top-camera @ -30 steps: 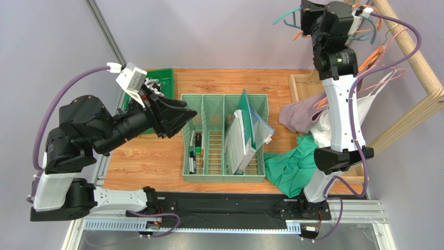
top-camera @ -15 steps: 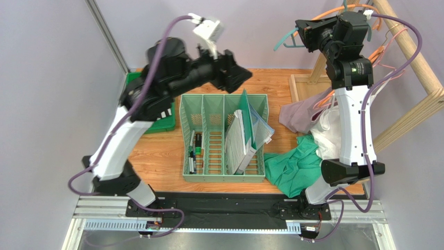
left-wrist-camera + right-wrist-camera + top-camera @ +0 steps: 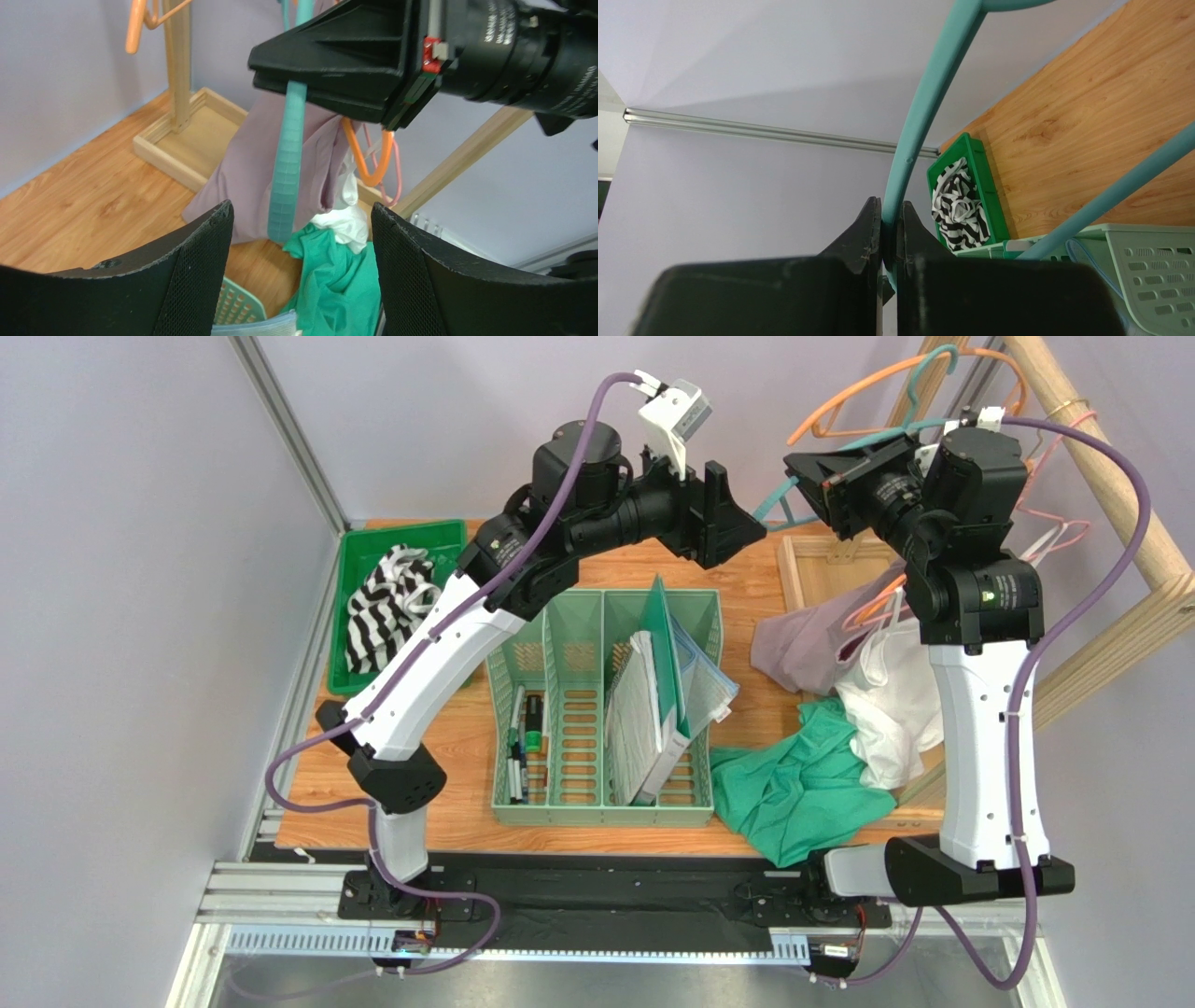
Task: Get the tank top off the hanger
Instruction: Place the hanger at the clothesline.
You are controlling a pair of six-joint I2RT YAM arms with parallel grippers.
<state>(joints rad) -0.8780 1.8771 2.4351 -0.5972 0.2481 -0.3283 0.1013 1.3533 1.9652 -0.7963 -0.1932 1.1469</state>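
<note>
A wooden table [image 3: 421,756] carries a green bin [image 3: 435,539] at its far left corner (a striped cloth bunched inside). A mint organizer [image 3: 603,815] stands mid-table. A green cloth [image 3: 793,791] lies heaped just right of it, and a rack's wooden base [image 3: 800,567] sits at the far right.

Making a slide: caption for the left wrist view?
Right hand shut on a teal hanger, mauve top behind it, framed by the open left hand.

Ahead of the left gripper [image 3: 302,213], between its spread fingers, the way is free, up to the teal hanger [image 3: 286,168] and lilac tank top [image 3: 242,168]. The right gripper [image 3: 804,478] blocks above them.
</note>
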